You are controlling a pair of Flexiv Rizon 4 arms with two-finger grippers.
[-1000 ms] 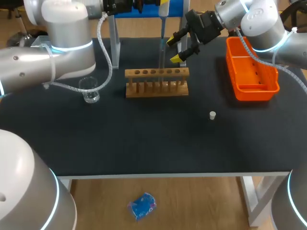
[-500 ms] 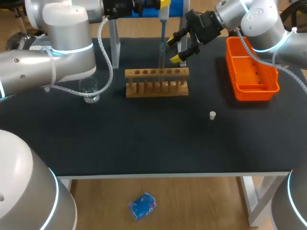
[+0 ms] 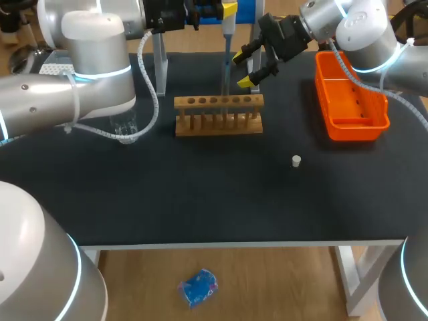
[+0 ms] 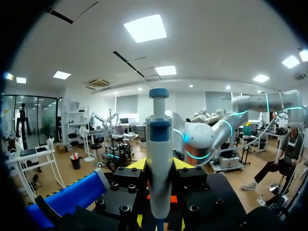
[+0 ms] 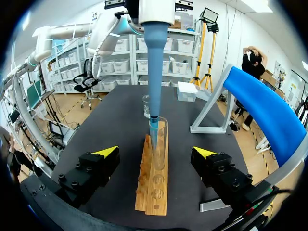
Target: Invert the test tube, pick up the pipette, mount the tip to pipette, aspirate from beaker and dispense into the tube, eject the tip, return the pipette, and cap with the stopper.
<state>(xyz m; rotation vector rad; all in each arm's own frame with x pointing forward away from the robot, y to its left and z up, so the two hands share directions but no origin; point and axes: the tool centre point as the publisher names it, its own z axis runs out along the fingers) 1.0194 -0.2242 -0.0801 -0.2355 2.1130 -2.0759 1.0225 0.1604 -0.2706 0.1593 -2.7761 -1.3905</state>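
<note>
left pincer [image 4: 159, 192] clamped on white-and-blue plastic pipette [image 4: 159, 163], its tip inside clear glass test tube [image 5: 159, 144] standing in wooden rack [image 3: 219, 114]. left arm shifted slightly within the last second, pipette moved down with it: dispensing probably underway. right pincer [image 5: 156, 154] open, flanking the tube without contact.

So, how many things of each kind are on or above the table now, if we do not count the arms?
test tube: 1
beaker: 1
pipette: 1
stopper: 1
wooden rack: 1
orange tray: 1
blue stand: 1
white box: 1
Total: 8
</note>
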